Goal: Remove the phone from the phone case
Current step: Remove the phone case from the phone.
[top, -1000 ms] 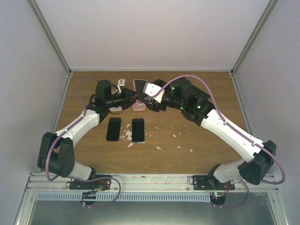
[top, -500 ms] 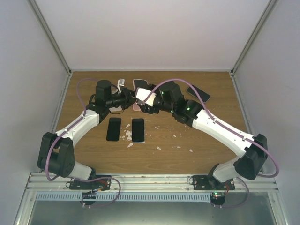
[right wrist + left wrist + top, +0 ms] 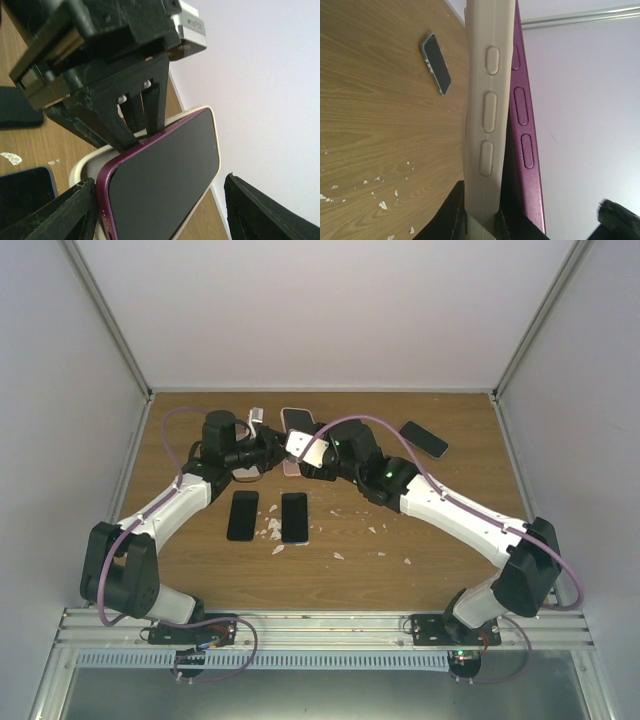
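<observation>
A magenta-edged phone (image 3: 165, 172) with a dark screen sits partly peeled out of a cream case (image 3: 487, 100), held in the air over the far middle of the table (image 3: 400, 540). The left gripper (image 3: 142, 131) is clenched on the case's rim. The right gripper (image 3: 160, 180) is spread wide, one finger on each side of the phone, apart from it. To do this well, the right gripper should probably close only on the phone's bare edges, clear of the case lip, then pull straight away while the left holds firm. Whether the left's inner finger also presses the phone is hard to tell. The phone's lower end is cut off, so how much is seated is unknown.
</observation>
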You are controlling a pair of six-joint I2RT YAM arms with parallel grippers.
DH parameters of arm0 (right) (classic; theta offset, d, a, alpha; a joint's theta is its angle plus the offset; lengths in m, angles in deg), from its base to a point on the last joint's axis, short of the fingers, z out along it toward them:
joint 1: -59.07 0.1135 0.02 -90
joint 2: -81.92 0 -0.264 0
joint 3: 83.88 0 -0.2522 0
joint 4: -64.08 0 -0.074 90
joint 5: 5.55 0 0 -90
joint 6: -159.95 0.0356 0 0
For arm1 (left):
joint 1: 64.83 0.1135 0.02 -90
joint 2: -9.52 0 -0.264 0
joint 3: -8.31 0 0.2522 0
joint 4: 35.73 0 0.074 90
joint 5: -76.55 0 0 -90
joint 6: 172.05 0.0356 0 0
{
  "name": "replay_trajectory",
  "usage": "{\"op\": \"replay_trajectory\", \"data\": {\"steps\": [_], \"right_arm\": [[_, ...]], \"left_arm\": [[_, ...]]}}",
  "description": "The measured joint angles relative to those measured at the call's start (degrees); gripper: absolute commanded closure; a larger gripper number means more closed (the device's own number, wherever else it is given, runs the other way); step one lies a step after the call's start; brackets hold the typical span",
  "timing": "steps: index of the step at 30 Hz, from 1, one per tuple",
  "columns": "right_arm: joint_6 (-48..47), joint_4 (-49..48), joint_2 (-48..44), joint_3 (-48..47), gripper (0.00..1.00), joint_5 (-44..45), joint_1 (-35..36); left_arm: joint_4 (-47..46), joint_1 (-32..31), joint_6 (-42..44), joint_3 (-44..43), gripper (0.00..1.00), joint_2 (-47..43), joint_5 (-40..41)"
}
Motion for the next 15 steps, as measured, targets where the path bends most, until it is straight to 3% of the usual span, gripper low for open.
{"op": "replay_trajectory", "data": {"steps": [9,12,15], "right_arm": [[-3.21,-3.58,0.0,2.78,0.37,3.04,0.37],[-4.59,-4.59,0.0,3.39,0.43,4.04,0.66],[-6.16,-6.43,0.0,4.7,0.57,4.9,0.92]], "left_arm": [[0.0,-0.02,-0.31,0.13,1.0,0.0,-0.22],[-0.48,0.0,-0.7,0.28,1.0,0.0,-0.26],[-2.73,0.0,-1.44,1.05,1.0,0.0,-0.7]]}}
